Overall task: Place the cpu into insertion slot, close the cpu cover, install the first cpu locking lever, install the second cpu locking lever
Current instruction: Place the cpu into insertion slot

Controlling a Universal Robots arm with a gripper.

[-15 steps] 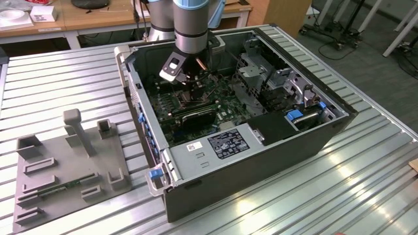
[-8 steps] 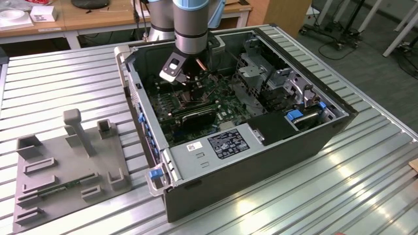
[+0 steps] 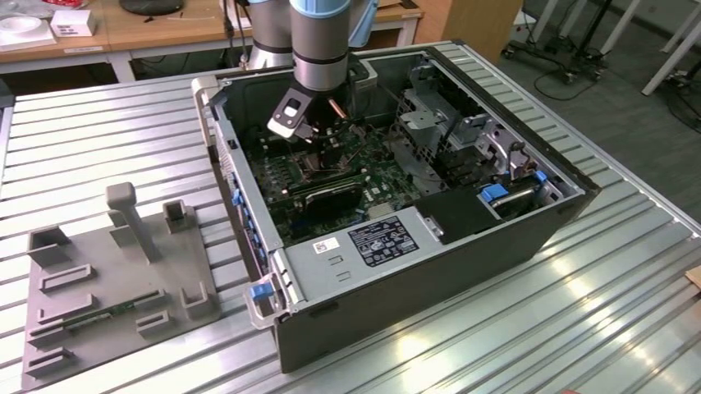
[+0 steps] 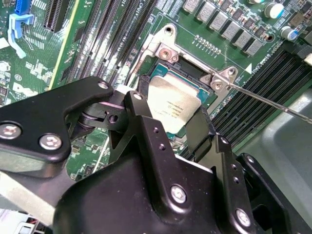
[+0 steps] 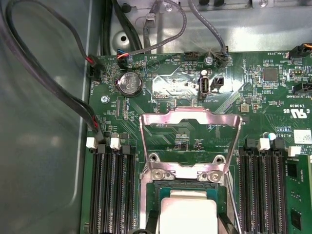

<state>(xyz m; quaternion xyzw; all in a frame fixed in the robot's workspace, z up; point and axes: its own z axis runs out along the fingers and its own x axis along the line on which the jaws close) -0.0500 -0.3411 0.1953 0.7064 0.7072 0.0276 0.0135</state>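
Observation:
In the exterior view my gripper (image 3: 318, 135) reaches down into the open computer case (image 3: 460, 271), just above the motherboard. Both wrist views show its black fingers (image 4: 141, 114) closed on two opposite edges of the cpu (image 4: 173, 107), a pale silver square chip. The chip hangs slightly tilted right over the insertion slot (image 4: 190, 70), whose dark centre and silvery rim show beyond it. In the first wrist view the cpu (image 5: 187, 212) sits above the slot (image 5: 163, 191), and the cpu cover (image 5: 190, 116), a silvery frame with a window, is flipped open and stands up from the green board. A thin locking lever (image 4: 273, 105) sticks out beside the slot.
Long black memory slots (image 5: 114, 190) run on both sides of the socket (image 5: 265, 185). Cables (image 5: 58, 87) cross the case floor near a coin battery (image 5: 130, 84). A drive cage (image 3: 438, 123) stands inside the case. A grey fixture plate (image 3: 110, 279) lies at the exterior view's left.

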